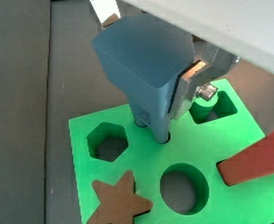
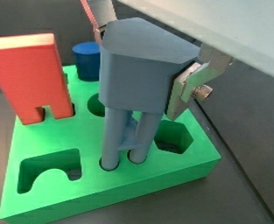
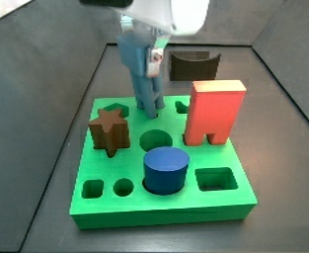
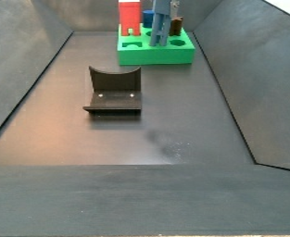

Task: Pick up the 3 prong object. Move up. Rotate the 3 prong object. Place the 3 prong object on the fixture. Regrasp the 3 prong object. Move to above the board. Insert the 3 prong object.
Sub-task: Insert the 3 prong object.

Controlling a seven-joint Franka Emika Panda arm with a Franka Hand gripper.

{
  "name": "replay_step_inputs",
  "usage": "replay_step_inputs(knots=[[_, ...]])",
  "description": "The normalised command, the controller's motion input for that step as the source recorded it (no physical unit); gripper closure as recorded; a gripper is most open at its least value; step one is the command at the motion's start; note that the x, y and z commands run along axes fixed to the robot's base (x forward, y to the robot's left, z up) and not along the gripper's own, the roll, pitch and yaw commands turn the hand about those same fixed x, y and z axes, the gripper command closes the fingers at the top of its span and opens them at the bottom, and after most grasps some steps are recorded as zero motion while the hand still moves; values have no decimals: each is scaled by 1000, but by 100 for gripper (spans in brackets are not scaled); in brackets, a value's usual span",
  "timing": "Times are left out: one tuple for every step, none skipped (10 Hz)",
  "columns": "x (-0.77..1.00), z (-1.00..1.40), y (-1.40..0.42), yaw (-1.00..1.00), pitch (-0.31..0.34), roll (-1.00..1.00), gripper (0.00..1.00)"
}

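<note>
In a side view, nearest the camera lies bare dark floor, then the fixture (image 4: pixel 114 90), empty, its notch holding nothing, so the regrasp step looks finished. Farther back sits the board (image 4: pixel 157 51), and over it the tool (image 2: pixel 151 74) holds the 3 prong object (image 2: pixel 137 83) upright, prongs down. The silver fingers (image 2: pixel 195 83) pinch its wide upper body from the sides, probably so the prongs stay vertical and free to enter. In both wrist views the prong tips meet small holes near the board's edge; how deep they sit I cannot tell, so insertion seems under way, not settled.

The board's other holes are partly filled: a red block (image 3: pixel 213 111) straddles one, a dark blue cylinder (image 3: pixel 165 171) stands in another, a brown star peg (image 3: pixel 110 129) in a third. A hexagonal hole (image 1: pixel 106 142) and a round hole (image 1: pixel 184 188) are open.
</note>
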Motion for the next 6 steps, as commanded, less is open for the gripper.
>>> replay_step_inputs(knots=[[466,-500,-194,-34,194,324,100],[529,-457,-166,-97,236,321,100],[646,-589,-137,-157,227,250,100],[671,-829,-9,-283,151,89,100],[709,-771,211,-437,101,-84,100],[809,-754,226,-306,136,-83,100]])
